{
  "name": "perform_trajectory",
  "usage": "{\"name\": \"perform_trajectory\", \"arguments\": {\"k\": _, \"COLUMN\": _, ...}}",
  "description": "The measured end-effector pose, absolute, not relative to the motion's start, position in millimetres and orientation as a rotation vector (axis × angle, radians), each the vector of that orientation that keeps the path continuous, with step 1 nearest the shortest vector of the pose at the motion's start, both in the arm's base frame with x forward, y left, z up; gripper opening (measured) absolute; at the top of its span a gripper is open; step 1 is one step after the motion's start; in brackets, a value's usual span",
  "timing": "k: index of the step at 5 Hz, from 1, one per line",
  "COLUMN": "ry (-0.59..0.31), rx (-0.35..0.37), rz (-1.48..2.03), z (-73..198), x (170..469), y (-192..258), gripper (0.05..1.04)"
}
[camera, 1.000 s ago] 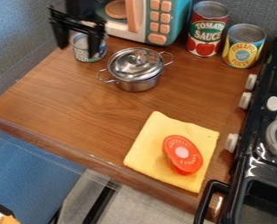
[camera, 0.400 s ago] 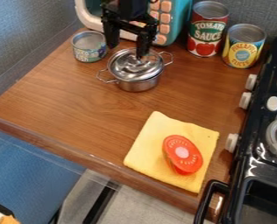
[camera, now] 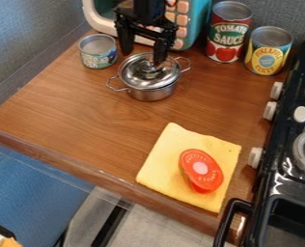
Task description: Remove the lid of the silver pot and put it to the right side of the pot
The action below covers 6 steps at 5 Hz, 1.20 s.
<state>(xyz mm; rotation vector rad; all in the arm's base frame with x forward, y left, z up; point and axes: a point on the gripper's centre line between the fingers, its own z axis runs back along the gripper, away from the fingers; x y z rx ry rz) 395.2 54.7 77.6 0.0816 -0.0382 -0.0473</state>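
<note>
1. You have the silver pot (camera: 153, 92) on the wooden counter (camera: 71, 108), upper middle of the frame, upright. Its lid (camera: 137, 77) is seated on top. One loop handle points to the lower left, the other to the upper right.
2. Your gripper (camera: 143, 57) hangs down from the top edge of the frame, over the back of the pot. State: open, the two fingers well apart. One is at the pot's upper left; the other overlaps the middle of the lid, by its knob. You cannot tell from this angle whether that finger touches the lid.
3. Just beside the pot, to its upper left, you have a short can (camera: 97, 59) with a metal top, standing upright.
4. Behind your gripper, at the top edge, you see a teal toy microwave (camera: 198, 26) with peach-coloured buttons.
5. Upper right of the frame: a tall red-labelled can (camera: 225, 49), and near it, slightly lower and to the right, a yellow-labelled can (camera: 265, 61). Both stand upright.
6. Lower middle, toward the right: a yellow cloth (camera: 156, 166) lies flat on the counter, with a red oval-topped object (camera: 210, 179) resting on it.
7. Along the right edge you have a black stove (camera: 281, 144) with pale knobs (camera: 255, 157) facing the counter.
</note>
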Motion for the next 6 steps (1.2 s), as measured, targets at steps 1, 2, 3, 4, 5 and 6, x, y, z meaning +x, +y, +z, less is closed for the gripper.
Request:
{"name": "perform_trajectory", "arguments": {"k": 1, "ry": -0.008, "rx": 0.066, "rz": -0.038, "z": 67.4, "x": 393.5, "y": 53.3, "gripper": 0.949}}
{"name": "perform_trajectory", "arguments": {"k": 2, "ry": -0.004, "rx": 0.056, "rz": -0.034, "z": 66.7, "x": 393.1, "y": 51.1, "gripper": 0.688}}
{"name": "perform_trajectory", "arguments": {"k": 3, "ry": -0.003, "rx": 0.045, "rz": -0.03, "z": 66.3, "x": 392.7, "y": 49.4, "gripper": 0.388}}
{"name": "perform_trajectory", "arguments": {"k": 4, "ry": 0.001, "rx": 0.038, "rz": -0.029, "z": 66.6, "x": 392.2, "y": 48.3, "gripper": 0.29}}
{"name": "perform_trajectory", "arguments": {"k": 5, "ry": -0.001, "rx": 0.029, "rz": -0.043, "z": 67.6, "x": 392.9, "y": 47.0, "gripper": 0.29}}
{"name": "perform_trajectory", "arguments": {"k": 6, "ry": -0.046, "rx": 0.022, "rz": -0.087, "z": 85.0, "x": 396.5, "y": 25.3, "gripper": 0.29}}
